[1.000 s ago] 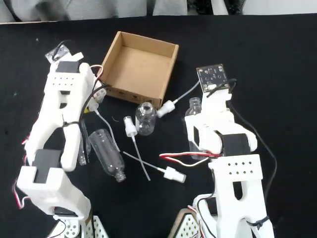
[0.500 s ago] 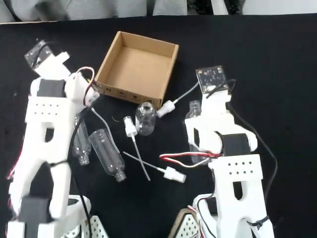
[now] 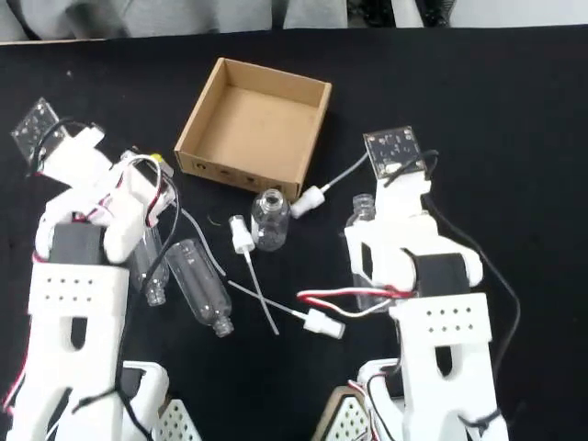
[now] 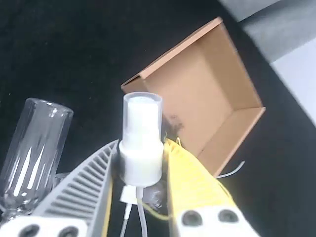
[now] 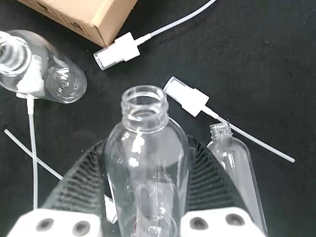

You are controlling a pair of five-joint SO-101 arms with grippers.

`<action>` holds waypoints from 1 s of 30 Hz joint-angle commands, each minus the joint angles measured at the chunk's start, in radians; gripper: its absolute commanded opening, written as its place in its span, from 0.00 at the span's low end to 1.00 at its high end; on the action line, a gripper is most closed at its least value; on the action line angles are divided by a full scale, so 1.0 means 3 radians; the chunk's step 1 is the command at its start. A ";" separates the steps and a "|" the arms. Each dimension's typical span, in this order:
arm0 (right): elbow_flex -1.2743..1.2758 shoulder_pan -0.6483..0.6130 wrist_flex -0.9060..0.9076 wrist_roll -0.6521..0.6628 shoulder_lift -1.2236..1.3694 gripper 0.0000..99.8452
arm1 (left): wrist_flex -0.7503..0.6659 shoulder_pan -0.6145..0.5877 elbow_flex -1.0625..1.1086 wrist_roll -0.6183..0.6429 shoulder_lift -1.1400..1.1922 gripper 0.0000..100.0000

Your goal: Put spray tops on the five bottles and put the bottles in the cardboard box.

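Where the left claw (image 4: 141, 150) closes, a spray top (image 4: 142, 123) sits clamped.

Cardboard box (image 3: 234, 172) sits open side up at the far middle of the table. The left gripper (image 3: 150, 165) is just off its near left corner, with a thin white tube (image 3: 197, 241) trailing from it toward a lying bottle (image 3: 200, 287) and a second lying bottle (image 3: 147, 268) partly under that arm. An upright bottle (image 3: 271, 219) stands just beside the box's near corner, with three loose tops around it: box-side spray top (image 3: 310, 197), middle spray top (image 3: 241, 234) and near spray top (image 3: 323, 322), the last two with their long tubes crossed. The right arm (image 3: 413, 266) has a clear held bottle (image 3: 361, 208) poking out ahead of it, near the box-side spray top.
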 commanded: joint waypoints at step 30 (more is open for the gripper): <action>0.1015 -0.0972 -0.0849 0.0164 -0.1419 0.02 | -0.1048 -0.0038 0.1204 0.0440 -0.2056 0.03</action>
